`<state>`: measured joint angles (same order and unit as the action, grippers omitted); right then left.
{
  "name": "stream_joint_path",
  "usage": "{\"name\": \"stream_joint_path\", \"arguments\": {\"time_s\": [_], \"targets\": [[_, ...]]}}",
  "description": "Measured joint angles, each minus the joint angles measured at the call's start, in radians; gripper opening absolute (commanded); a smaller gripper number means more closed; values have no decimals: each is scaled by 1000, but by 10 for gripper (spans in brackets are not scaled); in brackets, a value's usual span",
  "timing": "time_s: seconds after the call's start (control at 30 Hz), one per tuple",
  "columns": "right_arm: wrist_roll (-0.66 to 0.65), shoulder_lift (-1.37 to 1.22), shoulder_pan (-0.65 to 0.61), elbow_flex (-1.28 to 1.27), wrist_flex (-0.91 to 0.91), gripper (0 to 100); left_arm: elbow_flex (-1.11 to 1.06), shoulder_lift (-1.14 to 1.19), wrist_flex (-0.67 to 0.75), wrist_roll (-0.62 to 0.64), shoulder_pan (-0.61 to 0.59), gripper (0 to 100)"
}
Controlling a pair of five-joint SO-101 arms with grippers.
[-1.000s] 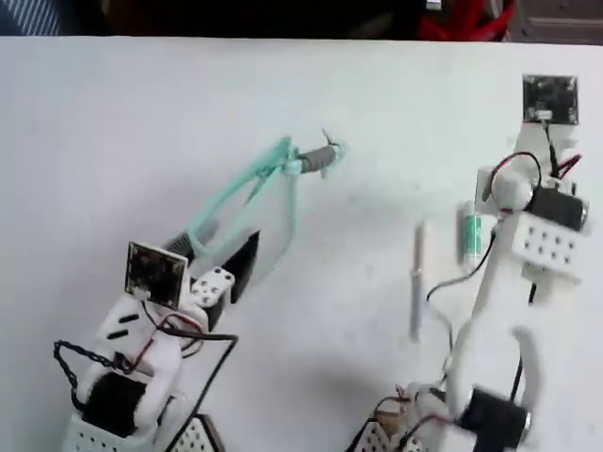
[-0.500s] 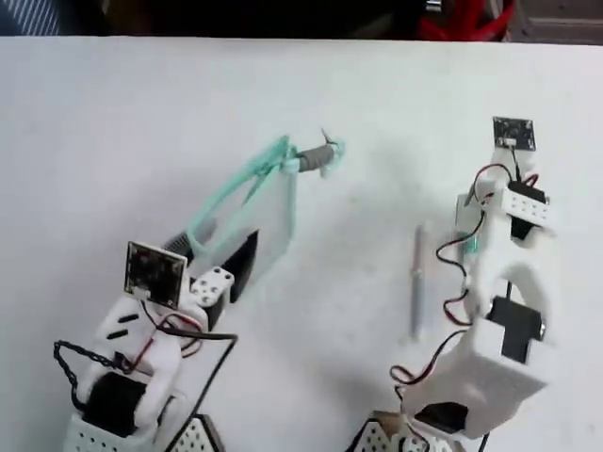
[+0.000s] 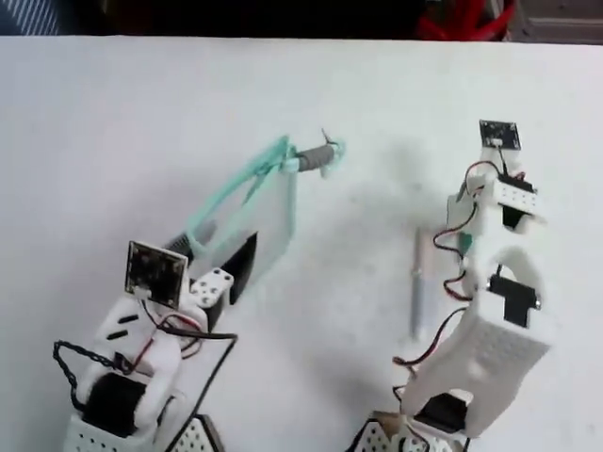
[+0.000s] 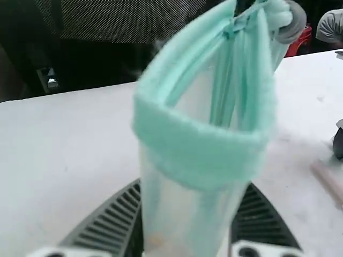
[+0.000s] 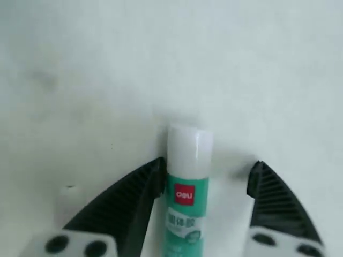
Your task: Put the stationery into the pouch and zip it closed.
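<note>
The left gripper [image 4: 187, 230] is clamped on the near end of the pouch [image 4: 203, 144]: its two dark ribbed jaws sit on either side of the clear plastic wall and press it between them. Just past the jaws the pouch stands up with its mint-green edging spread into a loop, so its mouth is open. Farther out from the gripper the two green edges run together and meet at a grey bobble [image 4: 292, 19] on the pouch's far tip. In the high view the same pouch [image 3: 254, 212] stretches away from the left gripper [image 3: 226, 266] across the white table [image 3: 113, 122], with the grey bobble [image 3: 318, 157] at its farthest point from the arm. The right gripper [image 5: 208, 165] is spread wide, low over the table, with a glue stick [image 5: 187, 182] lying between its jaws. One jaw is just beside the stick's green body (whether it touches I cannot tell) and the other stands apart from it. The stick's white cap points away past the fingertips. A pen [image 3: 417, 282] lies flat near the right arm, on the side toward the left arm and well apart from the pouch.
</note>
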<state>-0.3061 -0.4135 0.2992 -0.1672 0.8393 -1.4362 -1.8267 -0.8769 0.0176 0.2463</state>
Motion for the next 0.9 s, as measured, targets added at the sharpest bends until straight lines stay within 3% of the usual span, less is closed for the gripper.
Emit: {"name": "stream_joint_path", "arguments": {"time_s": [0.3, 0.6, 0.9], "targets": [[0, -120, 3, 212, 132, 13, -3, 0, 0, 0, 0, 207], [0, -77, -6, 229, 221, 17, -21, 3, 0, 0, 0, 207], [0, 319, -3, 229, 497, 17, -21, 3, -2, 0, 0, 211]]}}
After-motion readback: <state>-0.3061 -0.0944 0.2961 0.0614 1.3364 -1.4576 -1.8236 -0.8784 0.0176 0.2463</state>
